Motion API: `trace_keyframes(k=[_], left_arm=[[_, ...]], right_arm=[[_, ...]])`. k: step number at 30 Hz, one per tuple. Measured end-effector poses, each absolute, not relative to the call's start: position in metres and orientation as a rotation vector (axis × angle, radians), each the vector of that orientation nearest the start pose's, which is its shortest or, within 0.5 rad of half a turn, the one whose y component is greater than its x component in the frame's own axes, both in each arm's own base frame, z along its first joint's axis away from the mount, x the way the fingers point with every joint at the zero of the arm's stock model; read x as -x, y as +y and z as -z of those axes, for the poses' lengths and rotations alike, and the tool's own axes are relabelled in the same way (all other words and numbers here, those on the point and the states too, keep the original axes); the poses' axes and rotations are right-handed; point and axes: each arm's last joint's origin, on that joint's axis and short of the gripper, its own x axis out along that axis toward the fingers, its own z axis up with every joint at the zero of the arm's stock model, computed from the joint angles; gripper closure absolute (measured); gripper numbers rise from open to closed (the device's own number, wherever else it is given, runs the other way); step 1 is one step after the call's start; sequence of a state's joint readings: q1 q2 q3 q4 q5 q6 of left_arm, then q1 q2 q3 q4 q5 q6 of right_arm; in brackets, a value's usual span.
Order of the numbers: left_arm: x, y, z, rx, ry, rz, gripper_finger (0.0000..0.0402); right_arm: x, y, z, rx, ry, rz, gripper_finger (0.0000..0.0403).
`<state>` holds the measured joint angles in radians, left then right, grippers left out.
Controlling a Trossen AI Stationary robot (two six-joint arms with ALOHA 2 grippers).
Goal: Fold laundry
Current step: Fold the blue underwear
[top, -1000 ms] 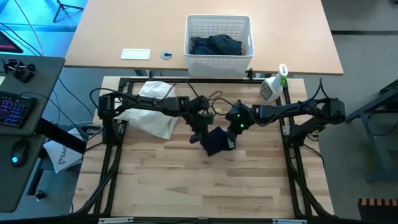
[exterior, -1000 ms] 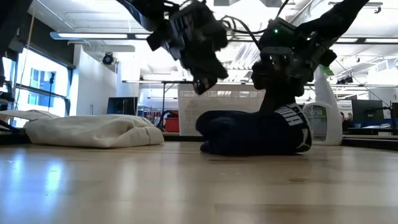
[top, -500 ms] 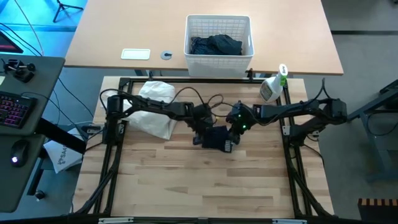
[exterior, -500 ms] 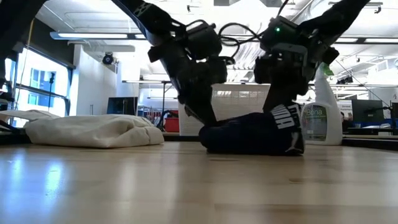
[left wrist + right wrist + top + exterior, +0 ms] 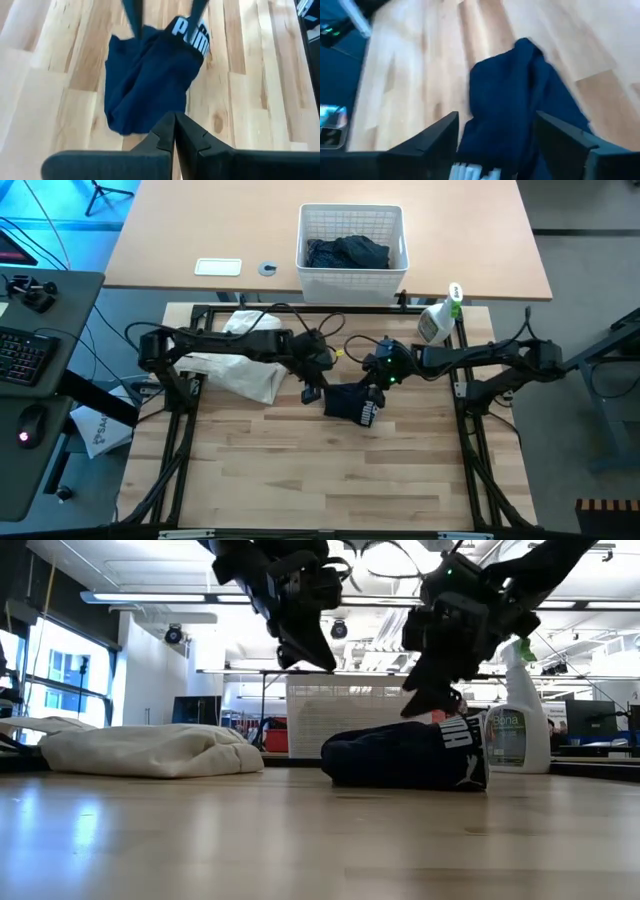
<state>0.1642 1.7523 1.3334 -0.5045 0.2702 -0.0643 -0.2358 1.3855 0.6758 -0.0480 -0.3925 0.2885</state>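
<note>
A small navy garment [image 5: 350, 401] lies in a folded bundle on the wooden table [image 5: 300, 480]. Its waistband with white letters [image 5: 462, 736] stands at the end toward the table's right. My right gripper [image 5: 434, 704] hangs open just above the garment [image 5: 515, 95], with its fingers on either side of the waistband end and clear of the cloth. My left gripper [image 5: 305, 652] is shut and raised above the table, off the garment's [image 5: 145, 75] left end.
A white cloth heap [image 5: 246, 366] lies at the table's far left. A spray bottle [image 5: 437, 320] stands at the far right corner. On the desk beyond, a white lattice basket [image 5: 352, 240] holds dark clothes. The near half of the table is bare wood.
My right gripper has opened, let go of the garment's waistband end and risen a little. My left gripper came down with shut fingers onto the garment's left end, then rose and drew back toward the left. The garment is still a low bundle, about as high as before.
</note>
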Motion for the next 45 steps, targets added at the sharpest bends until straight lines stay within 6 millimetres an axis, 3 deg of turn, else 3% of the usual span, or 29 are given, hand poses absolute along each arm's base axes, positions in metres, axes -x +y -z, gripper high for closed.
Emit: trace_keyframes(k=[4, 8, 12, 15, 20, 25, 31, 36, 38, 41, 45], left_arm=[[-0.369, 0.050, -0.236, 0.275, 0.916, 0.087, 0.0399], [-0.370, 0.042, -0.208, 0.326, 0.977, 0.109, 0.0377], [-0.371, 0.033, -0.183, 0.400, 1.041, 0.098, 0.0341], [-0.375, 0.025, -0.167, 0.463, 1.062, 0.120, 0.0307], [-0.384, 0.013, -0.147, 0.521, 1.078, 0.104, 0.0262], [-0.391, 0.007, -0.126, 0.503, 1.090, 0.047, 0.0250], [-0.396, -0.002, -0.126, 0.364, 1.024, -0.001, 0.0275], [-0.399, -0.009, -0.134, 0.270, 0.965, 0.039, 0.0348], [-0.398, -0.011, -0.139, 0.256, 0.961, 0.043, 0.0385], [-0.395, -0.012, -0.152, 0.231, 0.946, 0.050, 0.0393], [-0.385, -0.008, -0.167, 0.167, 0.978, 0.064, 0.0400]], right_arm=[[-0.265, -0.054, -0.175, -0.495, 0.756, 0.010, 0.0101], [-0.262, -0.050, -0.176, -0.608, 0.807, -0.026, 0.0077], [-0.254, -0.026, -0.190, -0.630, 0.846, -0.056, 0.0085], [-0.239, -0.005, -0.192, -0.639, 0.911, 0.037, 0.0099], [-0.221, 0.028, -0.172, -0.756, 0.983, 0.112, 0.0120], [-0.218, 0.050, -0.153, -0.814, 0.832, 0.176, 0.0144], [-0.223, 0.047, -0.137, -0.763, 0.762, 0.266, 0.0185], [-0.228, 0.043, -0.133, -0.709, 0.768, 0.209, 0.0267], [-0.228, 0.041, -0.134, -0.730, 0.800, 0.146, 0.0313], [-0.228, 0.041, -0.139, -0.771, 0.851, -0.018, 0.0382], [-0.228, 0.041, -0.153, -0.772, 0.889, -0.136, 0.0383]])
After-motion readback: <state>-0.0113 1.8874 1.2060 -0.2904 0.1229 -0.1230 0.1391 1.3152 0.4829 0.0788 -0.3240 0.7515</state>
